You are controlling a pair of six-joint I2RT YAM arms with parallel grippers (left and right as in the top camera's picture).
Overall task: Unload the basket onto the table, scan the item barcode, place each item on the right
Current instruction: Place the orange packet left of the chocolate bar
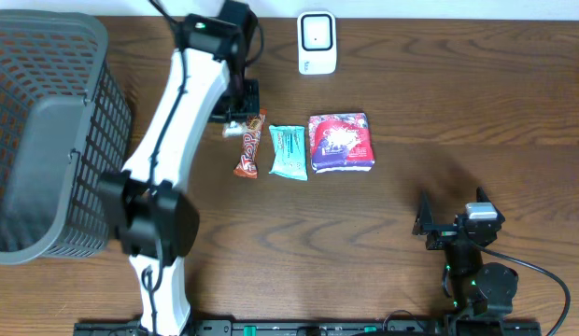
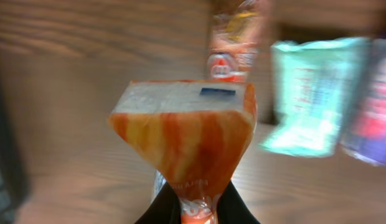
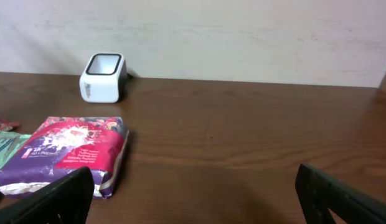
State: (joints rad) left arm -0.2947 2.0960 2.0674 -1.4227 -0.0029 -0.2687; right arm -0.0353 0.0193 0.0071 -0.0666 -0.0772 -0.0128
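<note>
Grey basket (image 1: 101,140) and two packets on a brown wooden table (image 1: 476,121)
The basket stands at the left edge; the teal packet (image 1: 289,151) lies flat just beside the purple packet (image 1: 340,143), both well apart from it.

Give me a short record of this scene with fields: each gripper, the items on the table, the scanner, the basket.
left gripper: shut on end of orange snack bar
right gripper: open, empty
items in row: red snack bar, teal packet, purple packet
scanner: white, beyond the row
basket: grey, far left
</note>
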